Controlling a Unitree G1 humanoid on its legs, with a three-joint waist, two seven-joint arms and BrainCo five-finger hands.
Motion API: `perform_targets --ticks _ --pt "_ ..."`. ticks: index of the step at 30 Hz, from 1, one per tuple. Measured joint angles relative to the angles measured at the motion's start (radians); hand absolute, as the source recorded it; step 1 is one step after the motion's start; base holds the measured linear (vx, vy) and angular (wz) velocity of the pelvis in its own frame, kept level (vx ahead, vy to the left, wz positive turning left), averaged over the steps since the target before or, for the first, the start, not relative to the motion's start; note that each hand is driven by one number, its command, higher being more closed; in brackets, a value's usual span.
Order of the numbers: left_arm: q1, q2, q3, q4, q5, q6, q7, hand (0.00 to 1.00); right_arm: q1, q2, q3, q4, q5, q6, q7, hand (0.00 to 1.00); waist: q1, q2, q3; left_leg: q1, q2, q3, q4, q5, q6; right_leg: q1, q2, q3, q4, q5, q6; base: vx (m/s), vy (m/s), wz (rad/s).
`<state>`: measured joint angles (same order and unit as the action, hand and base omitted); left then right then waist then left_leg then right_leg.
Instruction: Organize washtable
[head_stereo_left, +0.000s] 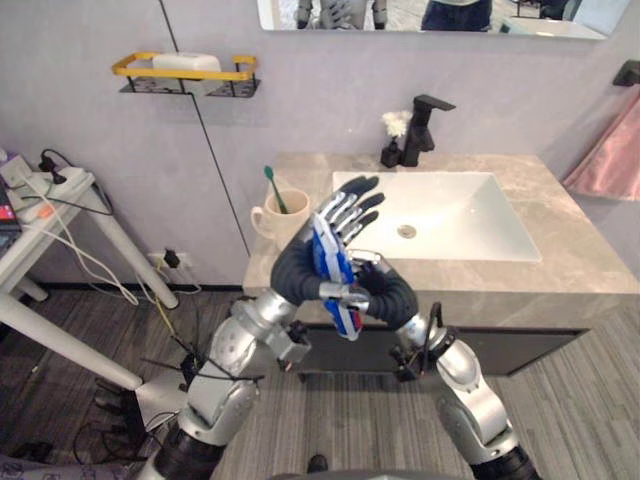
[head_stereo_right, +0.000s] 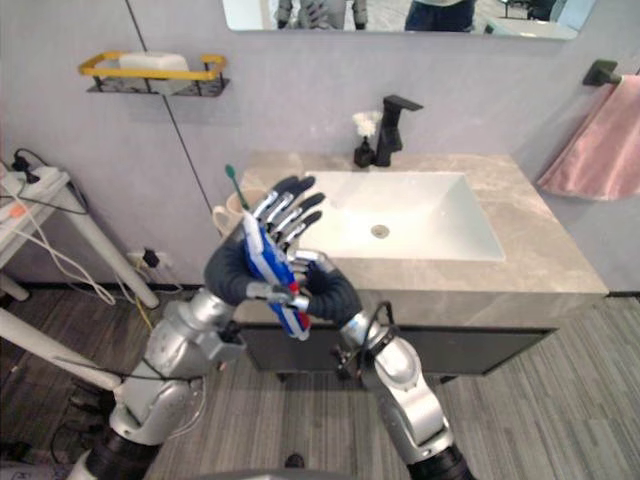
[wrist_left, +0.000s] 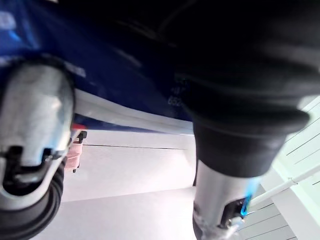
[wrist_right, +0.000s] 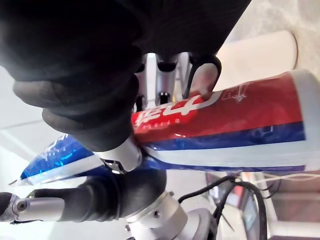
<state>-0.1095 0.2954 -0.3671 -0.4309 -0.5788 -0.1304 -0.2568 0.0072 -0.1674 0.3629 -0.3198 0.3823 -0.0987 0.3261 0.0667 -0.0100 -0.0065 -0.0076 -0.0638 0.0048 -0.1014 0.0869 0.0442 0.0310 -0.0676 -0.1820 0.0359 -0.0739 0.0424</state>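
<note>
Washtable (head_stereo_left: 560, 262) | cup (head_stereo_left: 276, 224), toothbrush (head_stereo_left: 272, 186) | right hand (head_stereo_left: 370, 276) grips toothpaste tube (head_stereo_left: 328, 257) against left hand (head_stereo_left: 345, 212)

The grey stone counter (head_stereo_left: 565, 255) holds a sunken white basin (head_stereo_left: 455, 225), a black tap (head_stereo_left: 421, 128) at the far edge, and a cream mug (head_stereo_left: 278, 216) near-left.

left robot hand (head_stereo_left: 346, 214) flat, right (head_stereo_left: 362, 284) curled

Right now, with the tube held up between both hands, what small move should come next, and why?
Probably close the left robot hand's fingers round the toothpaste tube. The right robot hand is curled round the tube, and the left robot hand backs it with straight fingers. The cup, holding a green toothbrush, stands on the counter left of the sink.
</note>
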Motion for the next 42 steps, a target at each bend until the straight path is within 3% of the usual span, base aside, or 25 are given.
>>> perform_targets --ticks 27,28,34,42 --pt "-0.002 0.001 0.01 0.032 0.0 -0.034 0.001 1.0 -0.01 -0.003 0.008 -0.006 0.002 0.034 -0.006 1.0 0.002 -0.006 0.0 -0.011 0.012 0.037 0.004 -0.001 0.0 -0.021 0.011 0.046 -0.001 0.017 -0.004 0.0 -0.006 -0.04" --pt "-0.002 0.001 0.01 0.032 0.0 -0.035 0.0 1.0 -0.01 -0.003 0.008 -0.006 0.002 0.034 -0.006 0.0 0.002 -0.006 0.0 -0.011 0.013 0.037 0.004 -0.001 0.0 -0.02 0.012 0.046 -0.001 0.018 -0.005 0.0 0.0 0.0" --pt "-0.002 -0.007 0.019 0.033 0.001 -0.041 0.0 1.0 -0.016 -0.003 -0.001 -0.006 0.015 0.042 0.005 0.0 0.002 -0.006 0.0 -0.01 0.014 0.037 0.005 0.0 0.0 -0.019 0.013 0.046 -0.002 0.018 -0.005 0.0 0.0 0.0" --pt "-0.052 -0.017 0.067 0.041 0.001 -0.051 0.005 1.0 -0.062 -0.001 -0.037 -0.006 0.136 0.046 0.005 0.0 0.002 -0.006 0.0 -0.006 0.015 0.05 0.003 -0.001 0.0 -0.019 0.014 0.05 -0.003 0.021 -0.005 0.0 -0.002 -0.01"
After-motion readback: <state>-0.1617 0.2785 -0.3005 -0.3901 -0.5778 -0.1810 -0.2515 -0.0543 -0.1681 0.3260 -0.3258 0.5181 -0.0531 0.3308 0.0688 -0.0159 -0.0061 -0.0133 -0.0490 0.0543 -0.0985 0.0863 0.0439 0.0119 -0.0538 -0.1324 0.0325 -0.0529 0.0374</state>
